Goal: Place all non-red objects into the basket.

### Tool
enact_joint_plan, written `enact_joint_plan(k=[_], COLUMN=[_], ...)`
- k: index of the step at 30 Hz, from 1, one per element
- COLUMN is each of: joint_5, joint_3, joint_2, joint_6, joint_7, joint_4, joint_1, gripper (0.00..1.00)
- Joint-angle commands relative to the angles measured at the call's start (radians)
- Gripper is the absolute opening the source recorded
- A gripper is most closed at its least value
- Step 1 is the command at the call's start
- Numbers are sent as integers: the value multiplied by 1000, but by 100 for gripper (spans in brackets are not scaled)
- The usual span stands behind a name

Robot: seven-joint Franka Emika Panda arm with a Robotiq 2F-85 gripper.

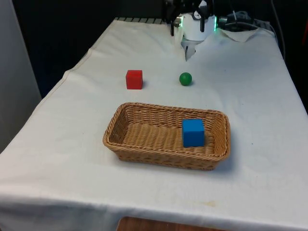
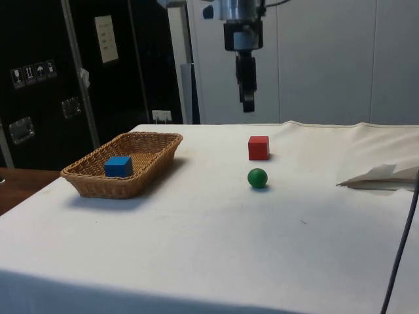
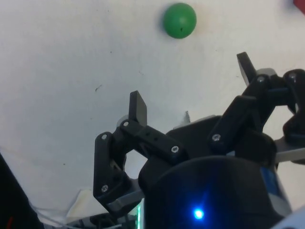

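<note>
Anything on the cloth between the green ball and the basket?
No. In the front view, bare white cloth separates the green ball from the basket; the red cube sits off to the side.

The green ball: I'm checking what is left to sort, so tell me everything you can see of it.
The green ball is a small, plain, smooth-looking sphere of one even green, with one small dark speck on it. It rests on the white cloth, outside the wicker basket and on its far side in the front view. The red cube sits apart from it, toward the front view's left. Nothing touches the ball but the cloth; the end effector hangs open above the table, clear of it.
</note>
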Motion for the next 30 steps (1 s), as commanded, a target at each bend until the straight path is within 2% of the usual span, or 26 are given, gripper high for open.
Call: enact_joint_plan(k=[1, 8, 9, 10, 16, 17, 18, 27, 28, 29, 30], joint_5=[3, 19, 6, 21, 43, 25, 46, 100, 71, 108, 115], joint_3=[-3, -6, -2, -6, -5, -2, -5, 4, 1, 6, 9], joint_2=[9, 48, 49, 54, 105, 106, 114, 205, 206, 212, 219], joint_6=[29, 107, 93, 118, 189, 176, 201, 321, 306, 331, 338], joint_7=[-7, -28, -17, -31, -56, -43, -60, -104, -85, -109, -114], joint_4=[-14, -61, -54, -67, -89, -84, -91, -110, -102, -113, -115], joint_1=[2, 5, 0, 5, 7, 0, 7, 9, 4, 10, 10], gripper=[100, 100, 100, 100, 100, 100, 100, 100, 100, 100, 100])
